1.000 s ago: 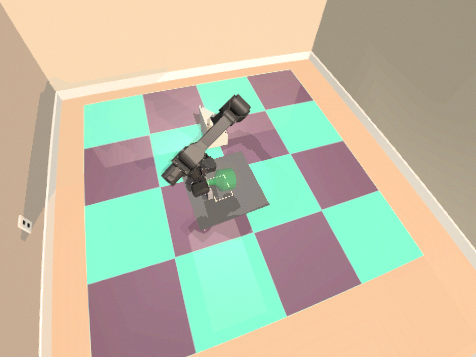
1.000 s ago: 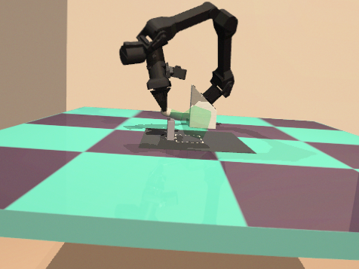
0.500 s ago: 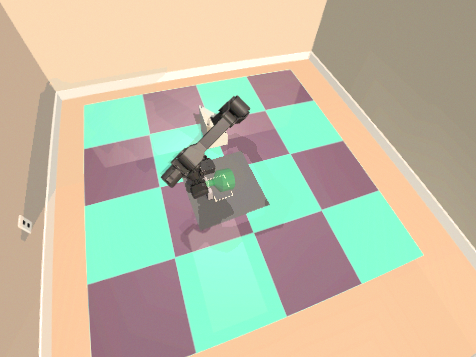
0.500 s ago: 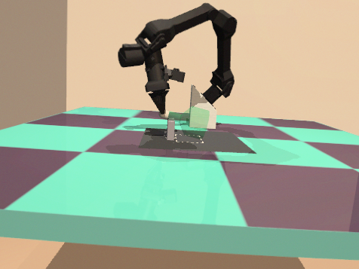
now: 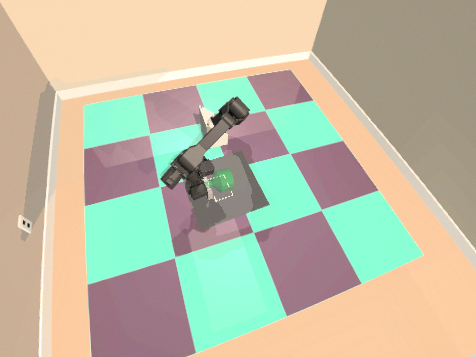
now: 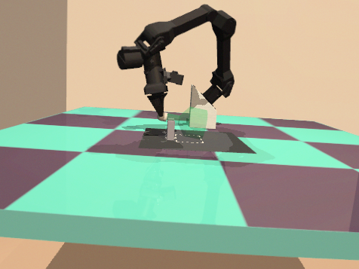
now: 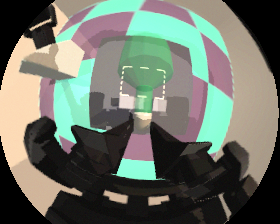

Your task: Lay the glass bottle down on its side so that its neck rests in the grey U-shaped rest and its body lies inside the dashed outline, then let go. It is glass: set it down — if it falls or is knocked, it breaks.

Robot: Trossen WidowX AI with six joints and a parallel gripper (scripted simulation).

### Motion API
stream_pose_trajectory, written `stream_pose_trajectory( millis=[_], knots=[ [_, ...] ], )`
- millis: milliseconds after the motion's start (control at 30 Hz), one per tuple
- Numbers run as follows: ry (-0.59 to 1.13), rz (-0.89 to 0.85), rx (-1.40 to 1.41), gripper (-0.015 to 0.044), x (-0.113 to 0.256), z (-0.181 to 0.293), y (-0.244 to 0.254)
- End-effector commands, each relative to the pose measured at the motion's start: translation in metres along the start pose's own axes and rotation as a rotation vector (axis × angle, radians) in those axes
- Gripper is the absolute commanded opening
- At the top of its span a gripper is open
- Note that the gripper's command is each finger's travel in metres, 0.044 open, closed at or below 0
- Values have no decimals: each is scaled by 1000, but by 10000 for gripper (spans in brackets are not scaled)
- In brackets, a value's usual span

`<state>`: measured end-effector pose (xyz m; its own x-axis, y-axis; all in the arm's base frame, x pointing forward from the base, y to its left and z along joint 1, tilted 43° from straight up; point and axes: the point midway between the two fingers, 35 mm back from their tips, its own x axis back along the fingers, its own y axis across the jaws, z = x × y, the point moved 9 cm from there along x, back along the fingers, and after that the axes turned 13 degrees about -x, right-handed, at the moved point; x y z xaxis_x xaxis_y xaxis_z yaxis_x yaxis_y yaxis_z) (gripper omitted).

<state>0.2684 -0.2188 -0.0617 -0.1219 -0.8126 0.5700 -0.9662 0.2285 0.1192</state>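
Surface [image 5: 225,295] [image 6: 124,192]: chequered, mint green and dusty purple; its edge, duller green. Mat [image 5: 252,195] [image 6: 230,143] [image 7: 182,65]: dark grey, bearing a white dashed outline [image 5: 232,195] [image 6: 189,142] [image 7: 123,82]. Bottle [image 5: 225,180] [image 6: 194,122] [image 7: 145,57]: translucent green, pale cream at its six-o'clock end in the wrist view. Rest [image 5: 210,193] [image 6: 170,130] [image 7: 160,104]: pale grey. Wedge-shaped block [image 5: 220,138] [image 6: 204,117] [image 7: 60,57]: off-white. Arm [image 5: 215,134] [image 6: 224,53] and tool [image 5: 206,181] [image 6: 164,117] [image 7: 141,122]: black. Wall at twelve o'clock in the top view: peach.
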Motion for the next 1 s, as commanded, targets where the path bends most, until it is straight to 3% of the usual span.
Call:
stream_pose_trajectory(
  millis=[0, 967],
  knots=[
    [-3, -1, -3, 113, -4, 2, 0],
    [14, 9, 15, 113, -8, 1, 2]
  ],
)
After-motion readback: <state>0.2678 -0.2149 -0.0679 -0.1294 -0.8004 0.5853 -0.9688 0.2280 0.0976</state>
